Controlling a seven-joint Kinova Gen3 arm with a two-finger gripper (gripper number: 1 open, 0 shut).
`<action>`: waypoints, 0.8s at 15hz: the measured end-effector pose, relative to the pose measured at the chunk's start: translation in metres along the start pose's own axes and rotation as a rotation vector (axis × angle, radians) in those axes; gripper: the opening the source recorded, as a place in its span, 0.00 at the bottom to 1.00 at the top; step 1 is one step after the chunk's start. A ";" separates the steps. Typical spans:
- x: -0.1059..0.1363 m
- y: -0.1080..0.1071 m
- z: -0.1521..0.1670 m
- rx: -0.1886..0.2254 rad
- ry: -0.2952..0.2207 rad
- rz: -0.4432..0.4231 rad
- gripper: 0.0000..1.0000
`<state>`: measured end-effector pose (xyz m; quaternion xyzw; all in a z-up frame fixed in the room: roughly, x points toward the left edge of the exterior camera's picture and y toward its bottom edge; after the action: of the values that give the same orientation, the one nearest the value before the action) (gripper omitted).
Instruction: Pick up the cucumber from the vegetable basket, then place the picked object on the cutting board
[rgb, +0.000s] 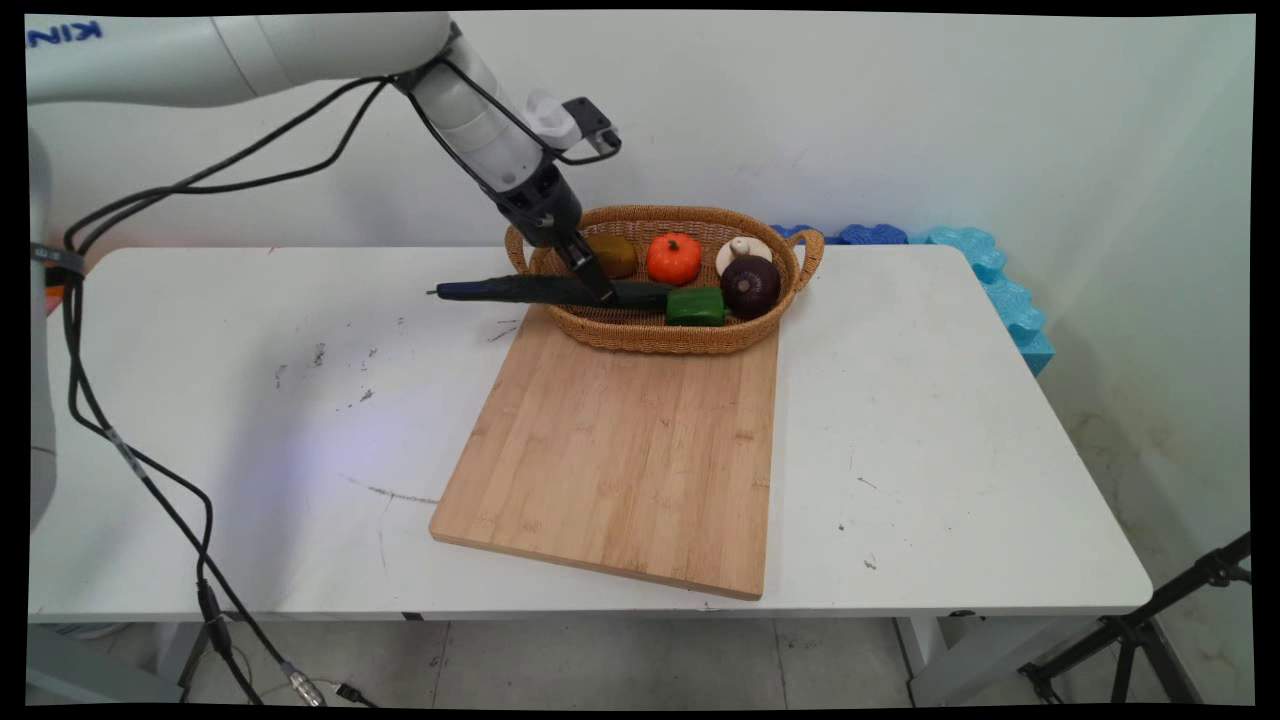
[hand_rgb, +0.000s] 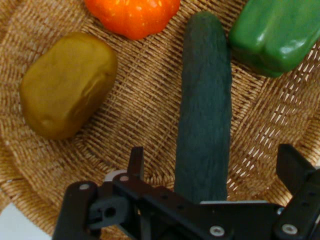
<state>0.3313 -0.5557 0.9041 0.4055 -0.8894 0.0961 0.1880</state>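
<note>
In the basket (rgb: 640, 335), a long dark-green cucumber (hand_rgb: 205, 110) lies between the hand's (hand_rgb: 212, 172) fingers.

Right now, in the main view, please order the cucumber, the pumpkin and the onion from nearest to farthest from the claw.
1. Cucumber: at the claw, sticking out over the basket's left rim.
2. Pumpkin: middle of the basket.
3. Onion: right end of the basket.

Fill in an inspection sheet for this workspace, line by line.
Surface: white table, scuffed; wooden cutting board on it.
Job's things: wicker basket on the board's far end, holding a cucumber that sticks out over its rim, potato, small pumpkin, green pepper, onion, mushroom.
Clutter: nothing seen.
Grippers: gripper open, fingers either side of the cucumber.
Cables: black cables hang left.
Surroundings: blue foam, tripod leg.
</note>
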 end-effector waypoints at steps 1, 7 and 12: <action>0.001 0.000 0.004 -0.003 -0.006 0.002 1.00; 0.003 -0.001 0.016 -0.006 -0.026 0.008 0.00; 0.003 0.001 0.020 -0.005 -0.033 0.023 0.00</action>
<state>0.3241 -0.5637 0.8874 0.3964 -0.8971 0.0893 0.1733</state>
